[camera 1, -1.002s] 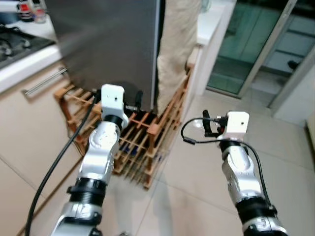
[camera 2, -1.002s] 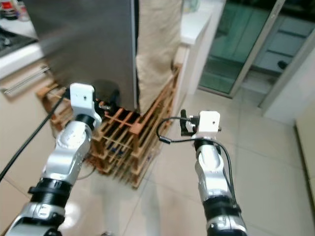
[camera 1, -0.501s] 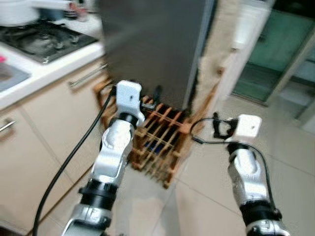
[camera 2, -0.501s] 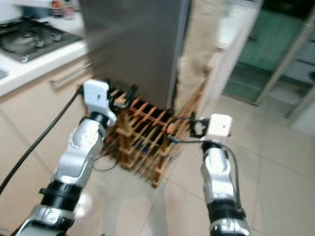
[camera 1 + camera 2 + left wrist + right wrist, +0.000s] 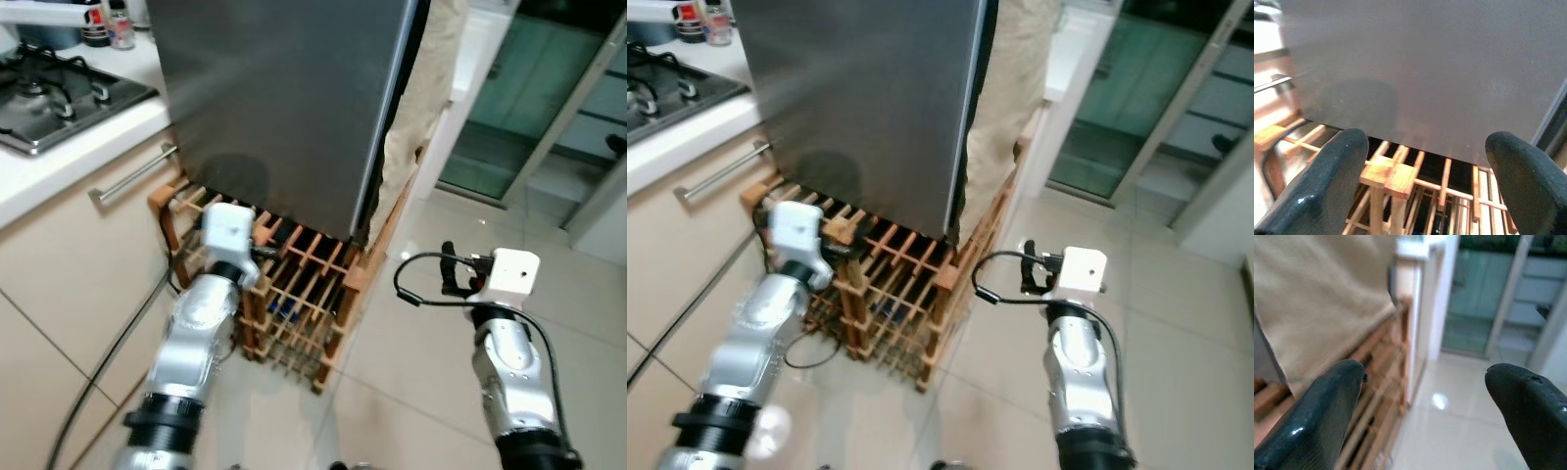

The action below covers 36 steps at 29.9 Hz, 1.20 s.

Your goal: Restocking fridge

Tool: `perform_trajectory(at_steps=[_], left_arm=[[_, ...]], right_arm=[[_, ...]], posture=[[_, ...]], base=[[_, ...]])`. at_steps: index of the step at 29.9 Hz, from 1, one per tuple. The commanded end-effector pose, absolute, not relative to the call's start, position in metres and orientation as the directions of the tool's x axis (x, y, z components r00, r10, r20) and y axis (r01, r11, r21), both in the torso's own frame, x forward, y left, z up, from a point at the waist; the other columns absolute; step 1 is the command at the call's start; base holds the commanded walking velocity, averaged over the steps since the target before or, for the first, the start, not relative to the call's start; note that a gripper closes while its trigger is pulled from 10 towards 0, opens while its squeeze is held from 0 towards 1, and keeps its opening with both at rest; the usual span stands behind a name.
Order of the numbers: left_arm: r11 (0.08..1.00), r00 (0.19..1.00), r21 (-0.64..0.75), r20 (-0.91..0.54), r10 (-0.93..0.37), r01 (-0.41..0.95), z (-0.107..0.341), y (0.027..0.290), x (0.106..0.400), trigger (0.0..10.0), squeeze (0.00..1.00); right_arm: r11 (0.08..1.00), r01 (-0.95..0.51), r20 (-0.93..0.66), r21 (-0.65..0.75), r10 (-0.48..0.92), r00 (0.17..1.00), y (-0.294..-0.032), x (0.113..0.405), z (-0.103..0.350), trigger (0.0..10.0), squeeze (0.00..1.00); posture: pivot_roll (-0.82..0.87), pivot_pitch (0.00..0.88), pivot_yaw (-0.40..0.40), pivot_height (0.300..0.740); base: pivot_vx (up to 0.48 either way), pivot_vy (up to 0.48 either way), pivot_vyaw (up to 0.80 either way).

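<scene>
While approaching fridge (image 5: 284,98), both grippers empty, jaws apart: left gripper (image 5: 1422,181) over wooden rack (image 5: 294,294), right gripper (image 5: 1425,416) beside; next, find door edge.

Pale tiled floor (image 5: 411,392), wooden slatted rack (image 5: 294,294) standing on it, grey fridge (image 5: 284,98) set on the rack

Even indoor light, floor (image 5: 392,411) glare, wrist views soft w/ blur.

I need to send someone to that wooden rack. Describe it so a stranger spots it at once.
Find the tall grey fridge beside the kitchen counter. The wooden rack sits on the floor beneath it, an open lattice of reddish-brown slats. It is the only slatted wooden thing there, beside smooth beige cabinet fronts.
</scene>
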<state>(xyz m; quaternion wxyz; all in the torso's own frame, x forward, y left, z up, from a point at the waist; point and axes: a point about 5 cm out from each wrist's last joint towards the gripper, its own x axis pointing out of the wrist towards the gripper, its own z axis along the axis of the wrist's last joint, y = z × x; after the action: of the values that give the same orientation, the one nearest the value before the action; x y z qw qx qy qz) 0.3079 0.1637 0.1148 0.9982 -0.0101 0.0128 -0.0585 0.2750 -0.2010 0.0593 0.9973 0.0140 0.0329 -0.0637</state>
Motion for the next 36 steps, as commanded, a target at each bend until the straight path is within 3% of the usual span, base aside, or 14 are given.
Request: perform_trajectory(at_steps=[1,9,16,24,36], left_arm=[[0.990,0.991,-0.056,-0.008,-0.134,0.133,0.120,0.152,0.308,10.0,0.00],[0.986,0.987,-0.048,0.007,-0.161,0.162,0.122,0.140,0.303,10.0,0.00],[0.995,0.994,0.008,-0.046,-0.096,0.097,0.119,0.140,0.312,10.0,0.00],[0.988,0.985,-0.019,0.085,-0.153,0.155,0.143,0.132,0.312,10.0,0.00],[0.979,0.965,-0.022,0.173,-0.195,0.202,0.163,0.116,0.311,10.0,0.00]], right_arm=[[0.992,0.129,-0.043,0.007,-0.129,0.991,-0.206,0.279,0.068,10.0,0.02],[0.995,0.097,-0.035,0.007,-0.097,0.995,-0.199,0.281,0.073,10.0,0.02],[0.997,0.072,-0.031,0.014,-0.072,0.997,-0.193,0.286,0.073,10.0,0.01],[0.999,0.049,-0.006,0.012,-0.049,0.999,-0.188,0.290,0.080,10.0,0.01],[1.000,0.012,0.035,-0.007,-0.012,0.999,-0.177,0.294,0.089,10.0,0.01]], posture=[[-0.02,0.000,-0.045,0.740],[-0.02,0.000,-0.048,0.740],[-0.02,0.000,-0.047,0.740],[-0.03,0.000,-0.044,0.740],[-0.03,0.000,-0.044,0.740]], base=[[0.000,-0.435,0.00],[0.063,-0.422,0.00],[0.334,-0.341,0.00],[0.000,0.000,0.00],[0.480,0.000,0.00]])
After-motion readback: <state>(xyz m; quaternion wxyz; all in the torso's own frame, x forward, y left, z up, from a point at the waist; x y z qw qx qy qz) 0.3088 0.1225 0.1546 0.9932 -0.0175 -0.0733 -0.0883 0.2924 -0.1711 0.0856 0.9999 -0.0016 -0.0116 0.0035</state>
